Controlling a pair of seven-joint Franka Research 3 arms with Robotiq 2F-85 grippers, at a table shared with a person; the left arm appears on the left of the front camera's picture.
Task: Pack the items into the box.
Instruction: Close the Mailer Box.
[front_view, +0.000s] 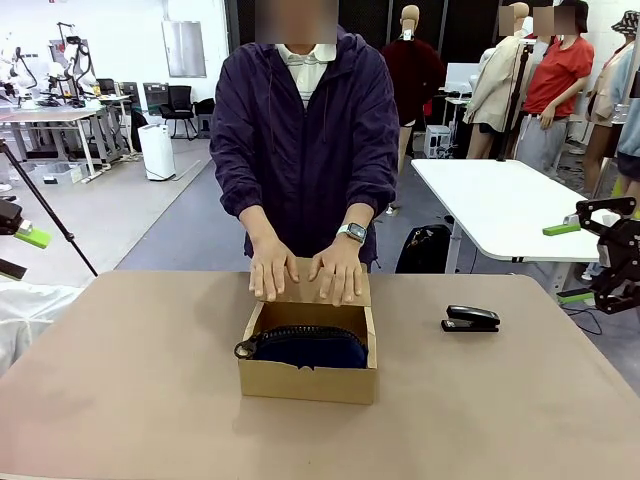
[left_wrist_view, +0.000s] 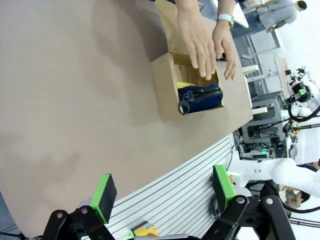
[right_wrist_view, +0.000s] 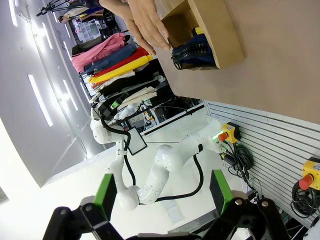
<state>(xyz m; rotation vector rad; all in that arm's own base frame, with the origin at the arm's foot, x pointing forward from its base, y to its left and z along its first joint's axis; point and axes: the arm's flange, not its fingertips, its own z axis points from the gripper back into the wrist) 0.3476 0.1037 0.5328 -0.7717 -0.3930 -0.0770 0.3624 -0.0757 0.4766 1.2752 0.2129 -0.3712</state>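
The brown cardboard box (front_view: 308, 378) sits open at the table's middle. In it lies the navy zippered pouch (front_view: 305, 347) (left_wrist_view: 201, 97) (right_wrist_view: 193, 52). A yellow sliver of the utility knife (left_wrist_view: 184, 84) (right_wrist_view: 199, 31) shows behind the pouch. The person's two hands (front_view: 305, 275) hover over the box's far side. My left gripper (front_view: 22, 252) (left_wrist_view: 164, 192) hangs open off the table's left edge. My right gripper (front_view: 570, 262) (right_wrist_view: 161, 195) hangs open off the right edge. Both are far from the box and hold nothing.
A black stapler (front_view: 470, 318) lies on the tan table (front_view: 150, 380) to the right of the box. The person stands at the far edge. A white table (front_view: 500, 205) stands behind on the right.
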